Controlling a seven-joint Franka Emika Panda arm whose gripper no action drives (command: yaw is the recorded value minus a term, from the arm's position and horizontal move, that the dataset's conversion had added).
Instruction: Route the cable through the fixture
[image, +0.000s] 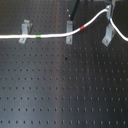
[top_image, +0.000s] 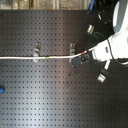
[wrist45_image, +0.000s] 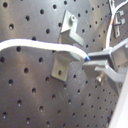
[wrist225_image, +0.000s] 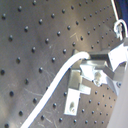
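The gripper (top_image: 79, 60) pinched the cable (top_image: 30, 58) between closed fingers (wrist45_image: 102, 56), its body cut off in both wrist views. The fixture (wrist45_image: 64, 47) sat just beyond the fingertips, the cable crossing over it. The red band (image: 82, 27) looked blurred.

Cable (image: 50, 36) cut off at the first exterior view's left
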